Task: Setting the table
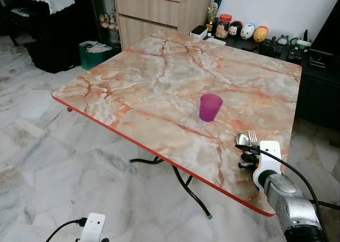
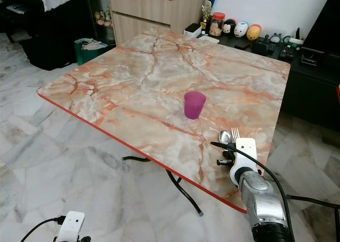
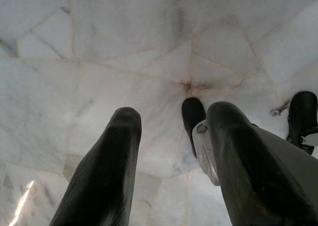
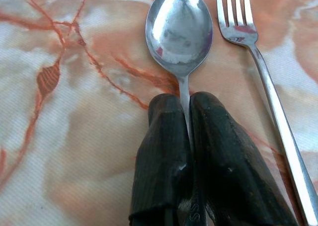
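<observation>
- Shiny steel spoon [image 4: 179,28] lying bowl-up near the close right edge of the orange-veined marble-pattern table [image 1: 159,77], handle pinched between the closed fingers of the right gripper [image 4: 188,114].
- Steel fork [image 4: 258,57] just beside, parallel, apart from the spoon.
- Risk: dragging the spoon on release, knocking the fork askew or off the edge.
- Purple plastic cup [image 1: 210,107] upright farther in, clear of the path.
- Left gripper [image 3: 171,136] idle over the floor, fingers spread, holding nothing.

— Any writing you can read anywhere?
— Only "SS" on the spoon's handle. The jar [image 1: 225,25] at twelve o'clock beyond the table [image 1: 133,88] has a label, but it is too small to read.
</observation>
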`<state>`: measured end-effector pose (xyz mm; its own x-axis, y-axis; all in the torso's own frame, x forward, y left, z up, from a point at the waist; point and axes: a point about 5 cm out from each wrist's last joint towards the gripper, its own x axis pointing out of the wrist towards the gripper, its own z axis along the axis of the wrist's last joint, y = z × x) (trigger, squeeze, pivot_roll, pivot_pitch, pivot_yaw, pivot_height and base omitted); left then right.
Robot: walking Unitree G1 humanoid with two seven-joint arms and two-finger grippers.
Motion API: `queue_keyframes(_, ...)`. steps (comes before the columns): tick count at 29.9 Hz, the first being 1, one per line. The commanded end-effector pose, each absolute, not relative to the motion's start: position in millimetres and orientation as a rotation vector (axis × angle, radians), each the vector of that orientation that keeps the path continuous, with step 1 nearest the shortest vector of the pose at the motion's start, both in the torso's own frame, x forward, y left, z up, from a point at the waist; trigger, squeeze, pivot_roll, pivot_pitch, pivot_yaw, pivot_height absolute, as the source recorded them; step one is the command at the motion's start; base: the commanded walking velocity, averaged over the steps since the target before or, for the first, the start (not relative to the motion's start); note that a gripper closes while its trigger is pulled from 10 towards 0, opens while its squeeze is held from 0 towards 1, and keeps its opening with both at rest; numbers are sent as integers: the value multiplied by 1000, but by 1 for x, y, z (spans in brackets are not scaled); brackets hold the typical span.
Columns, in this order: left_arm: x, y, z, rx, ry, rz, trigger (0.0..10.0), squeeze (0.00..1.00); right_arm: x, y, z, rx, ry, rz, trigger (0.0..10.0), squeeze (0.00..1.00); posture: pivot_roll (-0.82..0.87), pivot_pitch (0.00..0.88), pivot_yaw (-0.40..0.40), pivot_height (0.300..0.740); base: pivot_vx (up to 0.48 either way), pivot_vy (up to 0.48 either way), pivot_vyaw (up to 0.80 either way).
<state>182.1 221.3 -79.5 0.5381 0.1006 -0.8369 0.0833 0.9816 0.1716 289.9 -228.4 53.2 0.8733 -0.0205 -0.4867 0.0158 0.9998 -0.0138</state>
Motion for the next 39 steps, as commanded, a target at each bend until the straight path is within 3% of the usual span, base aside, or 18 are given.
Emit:
queue_keyframes(1,181,224,-79,206,1006,9,10000,0,293,-228,56,-42,472,-45,10000,0,85,0,-44,728,0,0,0)
queue_keyframes(11,177,222,-82,209,1023,9,10000,0,289,-224,75,-123,280,-105,10000,0,75,0,-40,728,0,0,0)
queue_keyframes(15,178,219,-82,205,1022,9,10000,0,285,-231,88,-218,155,-202,10000,0,74,0,-40,728,0,0,0)
queue_keyframes(21,176,222,-82,202,1024,20,10000,0,281,-247,106,-217,42,-344,10000,0,79,0,-42,728,0,0,0)
queue_keyframes(23,175,223,-82,203,1025,23,10000,0,282,-245,114,-202,-20,-336,10000,0,79,0,-44,728,0,0,0)
queue_keyframes(28,172,229,-82,201,1027,47,10000,0,284,-210,128,-221,-149,-150,10000,0,89,0,-52,728,0,0,0)
queue_keyframes(38,172,239,-79,200,1011,76,10000,0,285,-199,158,-146,-285,-144,10000,0,74,0,-47,728,0,0,0)
queue_keyframes(39,172,241,-79,207,1014,76,10000,0,286,-188,160,-109,-290,-97,10000,0,73,0,-46,728,0,0,0)
